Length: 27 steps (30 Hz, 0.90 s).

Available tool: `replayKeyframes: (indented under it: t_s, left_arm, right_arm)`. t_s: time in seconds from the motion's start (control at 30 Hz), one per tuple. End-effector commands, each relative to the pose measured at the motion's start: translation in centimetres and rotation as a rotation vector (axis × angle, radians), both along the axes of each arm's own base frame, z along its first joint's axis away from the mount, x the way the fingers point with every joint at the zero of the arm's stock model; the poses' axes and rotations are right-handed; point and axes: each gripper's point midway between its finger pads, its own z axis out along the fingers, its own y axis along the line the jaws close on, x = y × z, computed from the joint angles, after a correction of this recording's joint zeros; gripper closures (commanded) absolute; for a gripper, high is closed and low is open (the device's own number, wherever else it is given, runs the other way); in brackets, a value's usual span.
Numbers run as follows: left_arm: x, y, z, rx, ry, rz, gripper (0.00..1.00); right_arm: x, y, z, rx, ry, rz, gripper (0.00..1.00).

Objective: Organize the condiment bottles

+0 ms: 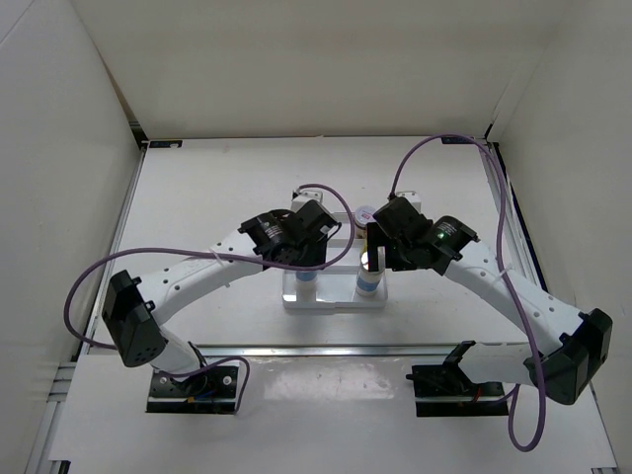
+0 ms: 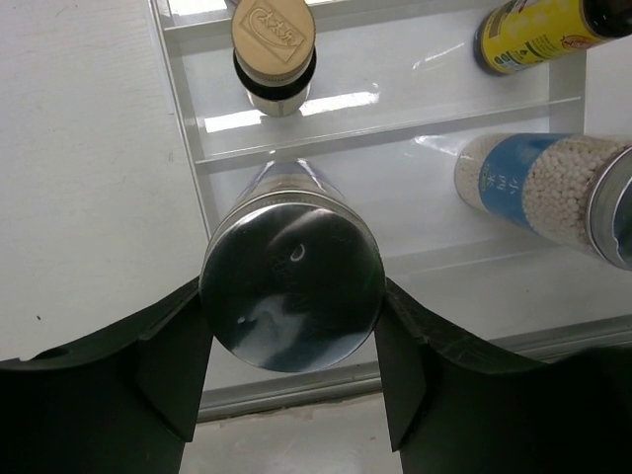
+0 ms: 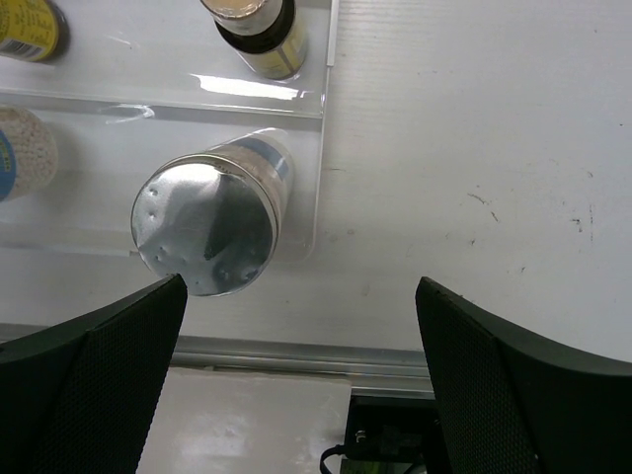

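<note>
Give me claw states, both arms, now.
Left claw: closed on a silver-capped shaker.
Right claw: open, holding nothing.

shiny metal shaker cap (image 2: 291,296), glossy clear plastic tray (image 2: 395,84), matt white table (image 2: 89,148)

Illumination is bright, diffuse and overhead. The white counter (image 1: 197,197) and walls bounce it, so shadows are faint. Glare streaks cross the glossy tray (image 2: 415,89). The silver cap of one shaker (image 2: 291,286) mirrors dark shapes, and a second shaker (image 3: 202,227) carries a hot highlight. The left claw (image 2: 291,341) and right claw (image 3: 301,296) read as dark masses along the bottom edges.
</note>
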Motion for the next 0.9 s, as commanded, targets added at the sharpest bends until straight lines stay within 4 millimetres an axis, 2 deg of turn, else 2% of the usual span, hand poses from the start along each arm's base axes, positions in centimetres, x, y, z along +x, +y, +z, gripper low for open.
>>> replayKeyframes:
  t_s: [0.0,0.03,0.23,0.27,0.37,0.4,0.5,0.53,0.6,0.63,0.8,0.87]
  left_arm:
    - [0.8,-1.4,0.7,-0.048,-0.042,-0.016,0.88]
    - [0.8,-1.0,0.3,-0.033,-0.042,-0.010,0.88]
    - [0.6,-0.6,-1.4,-0.005,-0.026,0.003,0.72]
    - [0.7,-0.8,-1.3,-0.012,-0.031,0.003,0.65]
    - [0.6,-0.6,-1.8,-0.002,-0.024,0.003,0.54]
    - [0.5,-0.4,-2.1,0.005,-0.019,0.002,0.42]
    - [0.6,-0.3,-1.7,0.001,-0.031,0.007,0.30]
    - [0.5,-0.2,-1.4,-0.006,-0.036,0.007,0.20]
    - [0.6,-0.3,-0.8,-0.021,-0.047,0.008,0.09]
    - [0.7,-0.2,-0.7,-0.011,-0.055,0.004,0.00]
    - [1.3,0.1,1.7,-0.032,-0.119,0.007,0.00]
    - [1.3,0.7,3.7,-0.052,-0.157,0.012,0.00]
  right_arm:
    - [-0.1,-0.6,0.4,-0.010,-0.023,-0.018,0.00]
    - [-0.3,-0.8,0.3,-0.017,-0.017,-0.018,0.00]
    - [-0.4,-1.1,0.7,-0.009,-0.029,-0.030,0.00]
    - [-0.4,-1.1,0.7,-0.009,-0.029,-0.030,0.00]
    - [-0.6,-1.2,0.4,-0.011,-0.022,-0.037,0.00]
    - [-0.6,-1.2,0.4,-0.011,-0.022,-0.038,0.00]
    - [-0.6,-1.5,0.4,-0.024,-0.023,-0.042,0.00]
    - [-0.6,-1.5,0.4,-0.024,-0.023,-0.042,0.00]
    - [-0.4,-1.5,0.7,-0.023,-0.035,-0.047,0.00]
    - [-0.4,-1.5,0.7,-0.023,-0.035,-0.047,0.00]
    - [-0.2,-2.0,0.7,-0.066,-0.030,-0.050,0.00]
    - [-0.1,-2.1,0.8,-0.080,-0.030,-0.054,0.00]
